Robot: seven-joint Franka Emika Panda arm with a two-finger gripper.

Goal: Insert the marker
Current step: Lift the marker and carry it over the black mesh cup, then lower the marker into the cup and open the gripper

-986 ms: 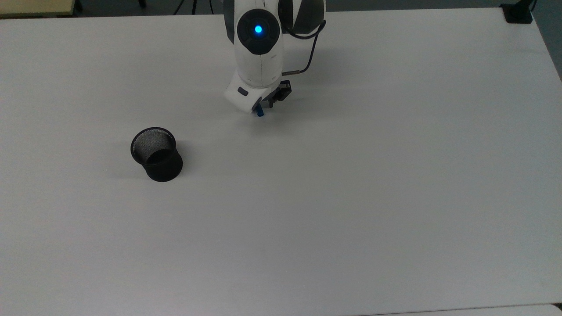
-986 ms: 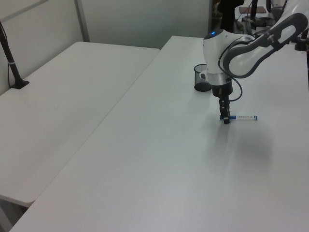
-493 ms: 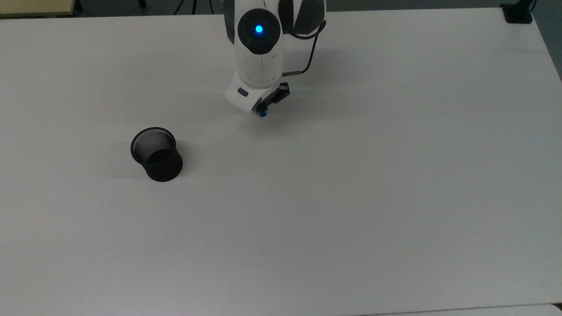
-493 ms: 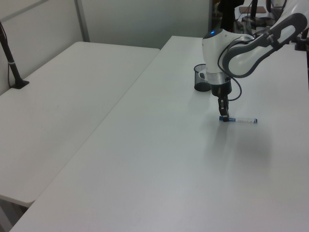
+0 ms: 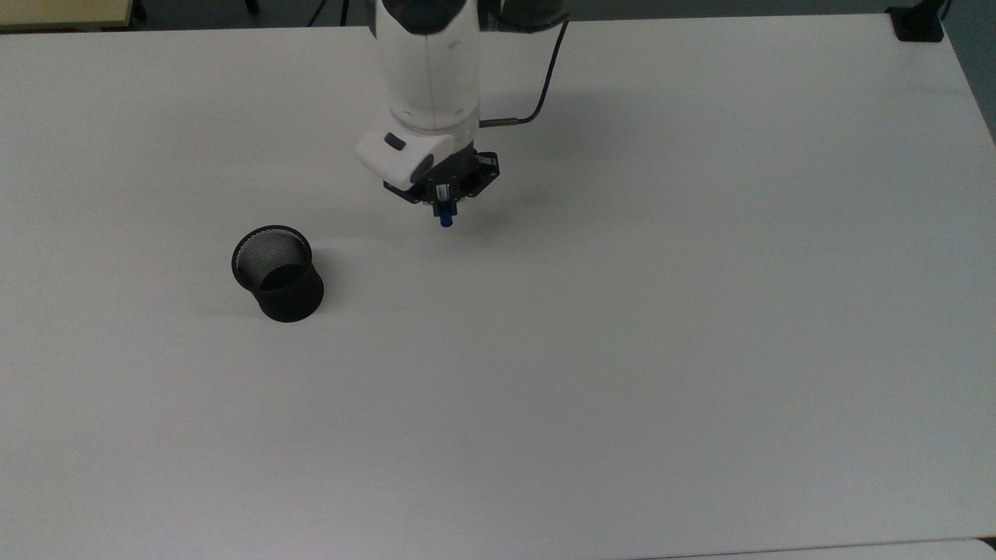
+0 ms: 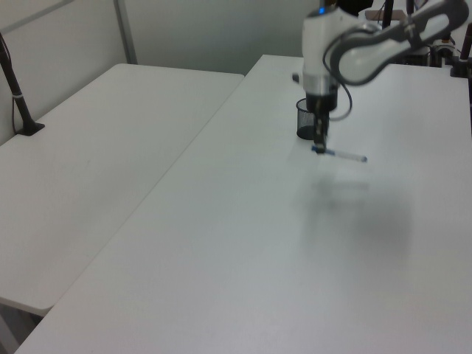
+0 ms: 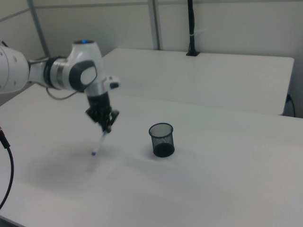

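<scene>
The gripper point(image 7: 109, 126) is clamped on the marker point(image 7: 100, 141) near its cap end, holding it up off the white table point(image 5: 622, 350). In the top view just the blue cap point(image 5: 445, 220) pokes out, but the right view has the whole barrel slanting down, well apart from the black mesh cup point(image 7: 162, 140).

white table point(image 5: 700, 350) — black mesh cup point(image 5: 278, 274) standing upright on it

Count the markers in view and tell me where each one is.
1. The marker is clamped by its capped end in the gripper, lifted off the white table, to the right view's left of the black mesh cup. None appears hidden.
</scene>
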